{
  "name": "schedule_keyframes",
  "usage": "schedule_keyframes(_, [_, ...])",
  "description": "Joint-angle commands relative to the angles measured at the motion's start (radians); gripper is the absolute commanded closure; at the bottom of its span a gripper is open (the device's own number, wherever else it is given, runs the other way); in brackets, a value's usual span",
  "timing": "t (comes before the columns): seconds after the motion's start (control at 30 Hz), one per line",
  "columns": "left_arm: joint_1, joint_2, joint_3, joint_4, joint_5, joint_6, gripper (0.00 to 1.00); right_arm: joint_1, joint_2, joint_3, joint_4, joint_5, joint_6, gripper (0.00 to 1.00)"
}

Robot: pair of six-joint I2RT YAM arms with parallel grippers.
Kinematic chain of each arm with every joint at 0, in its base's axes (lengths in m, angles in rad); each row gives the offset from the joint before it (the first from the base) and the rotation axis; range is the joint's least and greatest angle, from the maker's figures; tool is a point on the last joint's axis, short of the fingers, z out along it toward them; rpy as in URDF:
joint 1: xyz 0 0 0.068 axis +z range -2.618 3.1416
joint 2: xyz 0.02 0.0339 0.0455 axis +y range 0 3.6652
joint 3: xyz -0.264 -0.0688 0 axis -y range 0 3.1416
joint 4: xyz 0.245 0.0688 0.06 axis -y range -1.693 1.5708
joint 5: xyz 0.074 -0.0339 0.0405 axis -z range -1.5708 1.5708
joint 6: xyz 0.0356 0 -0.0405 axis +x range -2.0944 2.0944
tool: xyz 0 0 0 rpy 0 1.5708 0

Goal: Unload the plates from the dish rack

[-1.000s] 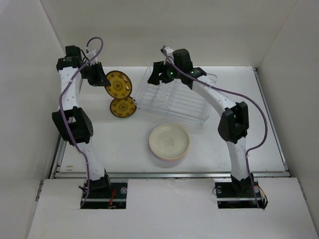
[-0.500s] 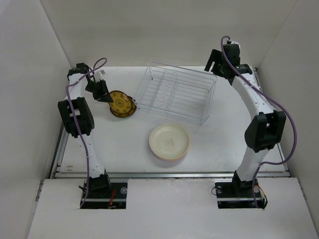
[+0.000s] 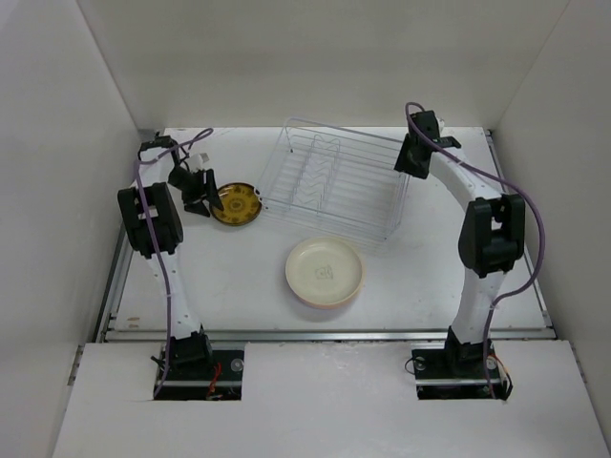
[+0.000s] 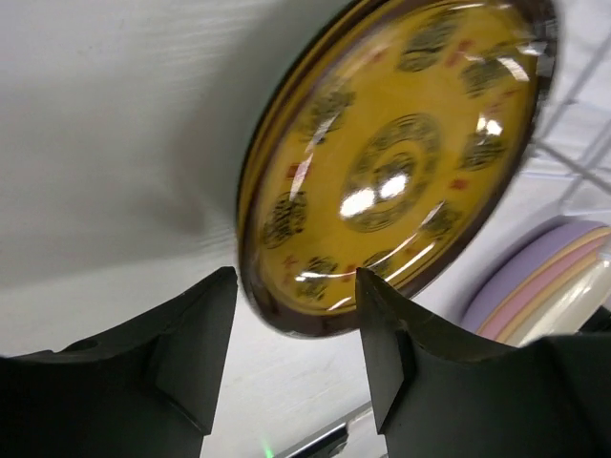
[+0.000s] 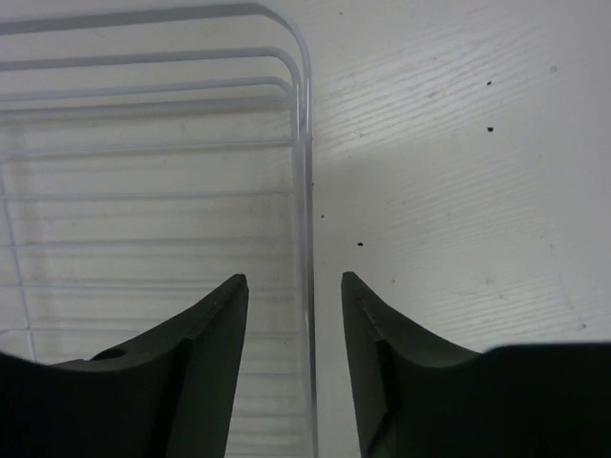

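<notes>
My left gripper (image 4: 296,281), jaws parted, sits astride the near rim of the brown-and-yellow plate (image 4: 401,162). My right gripper (image 5: 293,279), likewise parted, straddles a side wire of the dish rack (image 5: 307,143).

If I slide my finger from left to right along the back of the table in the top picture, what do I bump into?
left gripper → yellow patterned plate → dish rack → right gripper

Both arms (image 3: 170,291) are white with black joints, looping purple cables (image 3: 543,229) and black gripper fingers (image 4: 191,353).
</notes>
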Motion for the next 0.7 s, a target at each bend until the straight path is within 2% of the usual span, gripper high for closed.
schedule_keyframes(0.0, [-0.011,-0.006,0.000,-0.066,-0.053,0.052,0.50,-0.008,0.036,0.023,-0.007,0.005,-0.018,0.52])
schedule_keyframes(0.07, [-0.011,-0.033,0.000,-0.066,-0.076,0.052,0.47,-0.008,0.060,0.033,-0.007,-0.008,-0.027,0.61])
schedule_keyframes(0.1, [-0.011,-0.033,0.000,-0.066,-0.110,0.052,0.45,-0.008,0.060,0.044,-0.007,-0.008,-0.041,0.71])
schedule_keyframes(0.2, [-0.011,-0.067,0.000,-0.055,-0.159,0.052,0.44,-0.008,0.108,0.087,0.002,0.044,-0.096,0.89])
schedule_keyframes(0.23, [-0.011,-0.082,0.000,-0.055,-0.170,0.052,0.44,-0.008,0.118,0.102,0.002,0.058,-0.109,0.99])
schedule_keyframes(0.33, [-0.011,-0.107,0.000,-0.055,-0.194,0.052,0.44,-0.008,0.148,0.170,0.011,0.107,-0.159,1.00])
schedule_keyframes(0.57, [-0.011,-0.125,0.000,-0.064,-0.223,0.052,0.44,-0.008,0.171,0.207,0.263,0.107,-0.404,1.00])
schedule_keyframes(0.67, [-0.011,-0.125,0.000,-0.064,-0.223,0.052,0.44,-0.008,0.238,0.308,0.289,0.138,-0.416,0.98])
